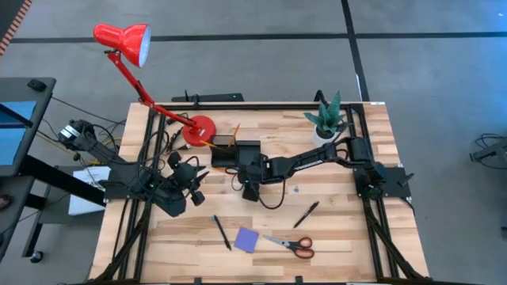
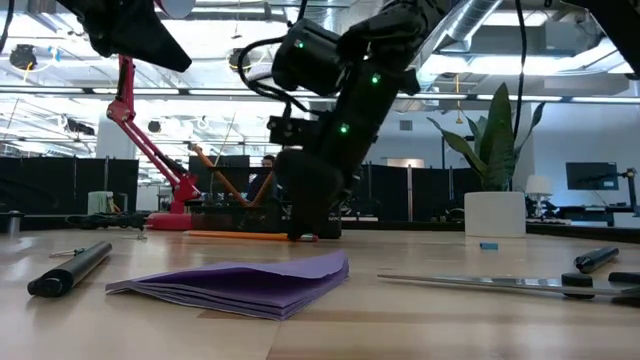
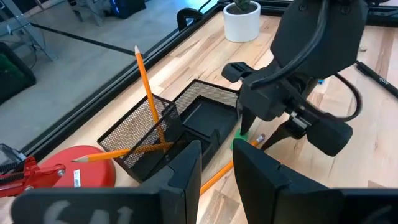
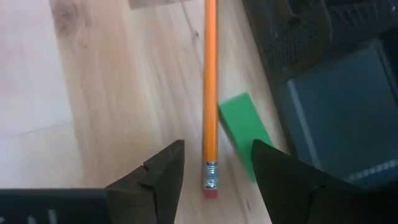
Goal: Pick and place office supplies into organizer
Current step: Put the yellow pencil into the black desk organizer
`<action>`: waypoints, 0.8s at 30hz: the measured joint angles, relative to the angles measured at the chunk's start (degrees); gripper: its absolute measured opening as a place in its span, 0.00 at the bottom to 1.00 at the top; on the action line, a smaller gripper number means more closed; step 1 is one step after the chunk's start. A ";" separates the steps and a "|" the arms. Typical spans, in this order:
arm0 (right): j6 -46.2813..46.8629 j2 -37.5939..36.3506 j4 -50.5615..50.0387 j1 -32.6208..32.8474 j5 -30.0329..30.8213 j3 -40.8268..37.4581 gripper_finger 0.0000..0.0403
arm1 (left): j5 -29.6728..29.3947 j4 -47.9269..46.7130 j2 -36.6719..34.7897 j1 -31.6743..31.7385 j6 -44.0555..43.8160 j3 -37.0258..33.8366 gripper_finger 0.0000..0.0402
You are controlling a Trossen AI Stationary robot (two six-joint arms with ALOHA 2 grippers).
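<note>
The black mesh organizer (image 3: 186,118) stands at the table's far middle (image 1: 238,152), with two orange pencils (image 3: 149,99) in its taller section. Beside it an orange pencil (image 4: 210,93) lies flat on the wood, and a small green eraser (image 4: 241,132) lies against it. My right gripper (image 4: 217,146) points steeply down, open, with one finger on either side of the pencil's rubber-tipped end (image 4: 211,183) and touching nothing. It also shows from the left wrist view (image 3: 264,127). My left gripper (image 3: 217,168) (image 1: 196,188) waits open and raised left of the organizer.
Near the front edge lie a black pen (image 1: 221,232), a purple notepad (image 1: 246,240) and red-handled scissors (image 1: 290,245). A second pen (image 1: 306,214) lies farther right. The red lamp's base (image 1: 199,129) and a potted plant (image 1: 327,120) stand at the back.
</note>
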 joint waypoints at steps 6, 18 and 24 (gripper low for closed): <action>0.15 2.22 0.65 -0.14 -0.97 0.19 0.47 | -0.06 -0.05 0.00 0.00 0.00 0.00 0.21; 8.56 1.74 -0.64 -0.02 -15.55 0.15 0.34 | 0.28 0.14 0.00 0.00 -0.04 0.00 0.21; 9.84 1.89 -0.08 3.04 -17.58 0.08 0.31 | 0.73 0.18 -0.02 0.02 -0.09 0.00 0.21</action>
